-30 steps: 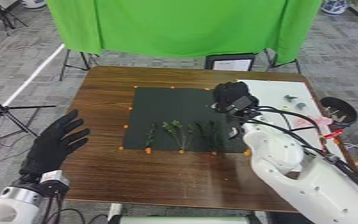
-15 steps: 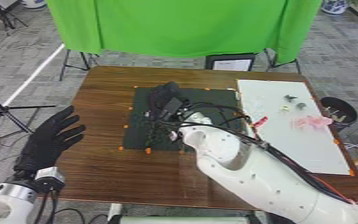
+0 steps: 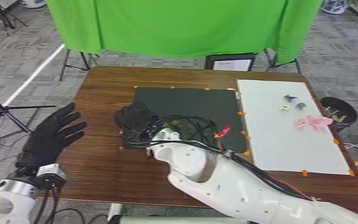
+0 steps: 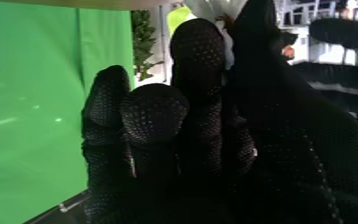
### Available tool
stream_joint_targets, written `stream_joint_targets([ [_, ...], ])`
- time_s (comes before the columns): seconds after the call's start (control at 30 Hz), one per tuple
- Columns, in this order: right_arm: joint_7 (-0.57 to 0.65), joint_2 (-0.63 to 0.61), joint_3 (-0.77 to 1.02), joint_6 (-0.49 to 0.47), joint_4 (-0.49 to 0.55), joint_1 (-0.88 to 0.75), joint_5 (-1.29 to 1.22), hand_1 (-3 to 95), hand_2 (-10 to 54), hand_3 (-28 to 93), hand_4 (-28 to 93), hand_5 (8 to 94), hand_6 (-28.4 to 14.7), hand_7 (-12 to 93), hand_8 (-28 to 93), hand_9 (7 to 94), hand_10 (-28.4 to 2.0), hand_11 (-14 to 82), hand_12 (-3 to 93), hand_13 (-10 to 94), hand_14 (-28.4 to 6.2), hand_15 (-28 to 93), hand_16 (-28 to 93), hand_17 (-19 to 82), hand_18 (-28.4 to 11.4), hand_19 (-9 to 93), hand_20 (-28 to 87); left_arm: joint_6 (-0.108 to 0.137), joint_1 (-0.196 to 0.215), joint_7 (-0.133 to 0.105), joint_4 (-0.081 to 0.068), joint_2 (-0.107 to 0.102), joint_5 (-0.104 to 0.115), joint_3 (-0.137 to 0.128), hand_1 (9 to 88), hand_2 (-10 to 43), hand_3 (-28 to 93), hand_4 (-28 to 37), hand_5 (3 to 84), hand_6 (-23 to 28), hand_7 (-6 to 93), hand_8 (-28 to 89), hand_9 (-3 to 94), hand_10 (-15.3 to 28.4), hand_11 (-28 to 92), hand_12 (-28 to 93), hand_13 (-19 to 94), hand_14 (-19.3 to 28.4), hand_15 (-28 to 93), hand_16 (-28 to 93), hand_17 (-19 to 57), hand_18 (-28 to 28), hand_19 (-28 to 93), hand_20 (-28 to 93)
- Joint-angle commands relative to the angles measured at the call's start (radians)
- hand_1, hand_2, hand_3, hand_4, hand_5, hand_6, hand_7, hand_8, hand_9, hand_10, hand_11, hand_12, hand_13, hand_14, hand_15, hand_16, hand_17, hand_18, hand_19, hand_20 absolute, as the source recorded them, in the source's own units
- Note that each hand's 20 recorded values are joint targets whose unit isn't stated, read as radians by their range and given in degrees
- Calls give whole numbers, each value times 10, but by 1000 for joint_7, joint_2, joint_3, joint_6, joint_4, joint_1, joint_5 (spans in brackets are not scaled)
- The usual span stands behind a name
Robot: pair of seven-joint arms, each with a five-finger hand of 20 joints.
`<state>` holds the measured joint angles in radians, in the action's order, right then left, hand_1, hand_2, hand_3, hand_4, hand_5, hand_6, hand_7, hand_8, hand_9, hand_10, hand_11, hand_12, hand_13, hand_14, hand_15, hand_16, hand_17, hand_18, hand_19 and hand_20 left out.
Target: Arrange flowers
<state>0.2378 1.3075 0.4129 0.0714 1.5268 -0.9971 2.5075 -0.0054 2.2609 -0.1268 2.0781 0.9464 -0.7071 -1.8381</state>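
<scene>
At the left edge of the mat (image 3: pixel 193 103), the right hand (image 3: pixel 137 118) pinches a flower (image 4: pixel 213 7); over-squeezing could crush it.

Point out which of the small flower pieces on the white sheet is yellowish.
The yellowish piece, left of the pink cluster and nearest the dark mat; the two other small pieces are dark grey.

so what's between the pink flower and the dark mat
In the head view, a bare stretch of white board lies between the pink flower and the dark mat, with orange marks where board and mat meet.
</scene>
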Motion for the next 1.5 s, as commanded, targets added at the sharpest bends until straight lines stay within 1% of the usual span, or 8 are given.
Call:
stream_joint_targets([
  [0.03,35,14,-10,18,-45,19,68,465,-95,833,-283,732,37,471,15,867,-32,228,570,703,-49,755,353,244,-184,750,441,10,-9,-4,-6,-5,4,13,248,-23,714,-283,256,36,189,-106,221,114,187,174,181,162,318,-2,-98,218,398,99],
  [0.23,35,8,2,-51,-37,18,73,456,-95,816,-283,702,40,481,18,848,-32,222,567,680,-48,759,358,234,-182,744,442,5,-4,-1,-3,-1,1,11,247,-24,717,-283,255,36,189,-106,220,113,186,174,181,162,317,-1,-97,217,398,99],
  [0.47,69,17,10,-121,-41,12,85,408,-95,789,-283,688,39,461,3,836,-39,198,526,662,-56,752,356,217,-185,732,444,1,-20,4,-11,-6,1,23,249,-23,714,-283,255,36,190,-106,220,115,186,174,181,162,317,-1,-97,217,398,99],
  [0.67,83,20,6,-109,-52,16,88,378,-95,778,-283,655,35,440,1,773,-52,285,440,629,-64,763,355,205,-190,723,454,1,-21,5,-12,-7,1,26,247,-23,714,-283,256,36,189,-106,220,114,186,174,181,162,316,-1,-98,217,398,99],
  [0.83,78,19,22,-151,-39,12,86,353,-95,781,-283,637,36,408,-17,718,-69,360,364,604,-67,771,356,195,-192,719,460,-1,-18,5,-11,-4,1,23,248,-23,714,-283,255,36,189,-106,221,116,187,174,180,162,317,0,-98,217,398,99],
  [0.93,70,16,38,-204,-17,9,77,339,-95,775,-283,615,36,398,-161,682,-76,396,307,581,-72,777,353,181,-197,713,463,3,-11,1,-8,-1,0,20,248,-23,715,-283,255,36,190,-106,220,115,188,174,181,162,317,0,-98,217,397,99],
  [1.27,82,12,75,-209,16,3,18,304,-95,689,-283,504,-9,334,-162,556,-106,375,277,522,-90,785,331,145,-211,699,474,1,-7,1,-7,5,-1,18,248,-23,715,-283,255,36,189,-106,221,115,187,174,181,162,319,-1,-98,217,397,99],
  [1.5,77,1,90,-215,48,-2,-16,280,-95,689,-283,488,-18,322,-154,533,-113,370,272,517,-96,787,318,139,-214,695,478,4,7,1,-2,12,-2,11,249,-22,714,-283,255,35,190,-106,220,114,187,174,181,163,320,-2,-98,217,398,99],
])
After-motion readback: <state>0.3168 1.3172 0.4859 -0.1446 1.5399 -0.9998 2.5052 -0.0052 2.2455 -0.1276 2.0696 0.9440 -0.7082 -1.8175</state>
